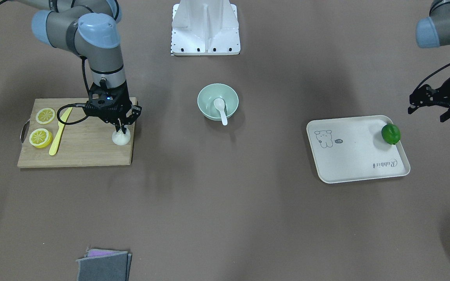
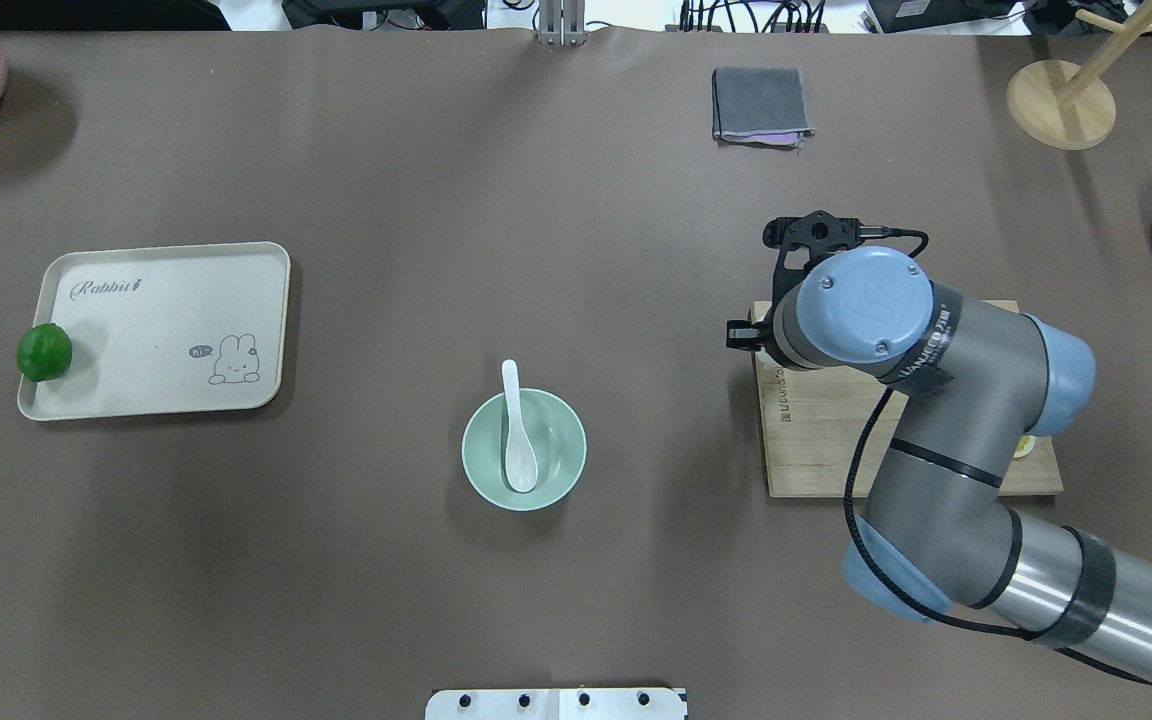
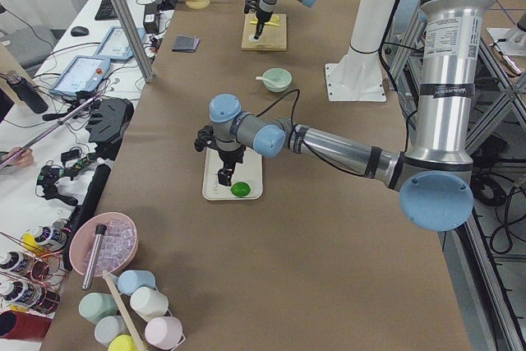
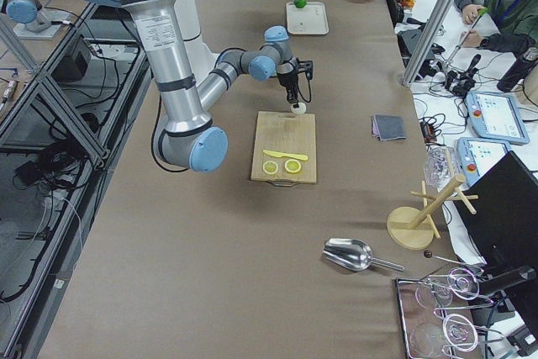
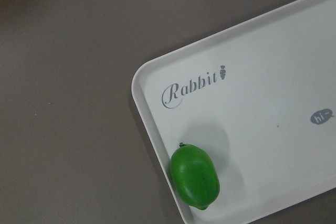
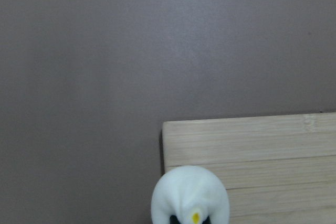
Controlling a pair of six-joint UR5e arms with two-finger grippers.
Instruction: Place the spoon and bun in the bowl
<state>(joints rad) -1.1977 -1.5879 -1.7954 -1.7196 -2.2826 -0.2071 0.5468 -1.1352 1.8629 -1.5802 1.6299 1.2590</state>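
Bun [image 1: 122, 138] hangs above the cutting board's [image 1: 80, 152] edge, its pleated top pinched by the right claw [image 1: 121, 130]. Carry it over the desk [image 1: 225, 203] to the bowl [image 1: 205, 93]. Release low beside the spoon [image 1: 220, 107] lying inside. Left claw [image 1: 426, 113] hangs spread near the tray [image 1: 350, 156].

Brown table [image 1: 225, 218] with mint-green bowl [image 1: 205, 110], wooden board [image 1: 88, 150], cream tray [image 1: 354, 158] and folded grey cloth [image 1: 104, 267] well apart

green lime [image 5: 195, 176] lies in cream tray [image 5: 262, 145] corner.
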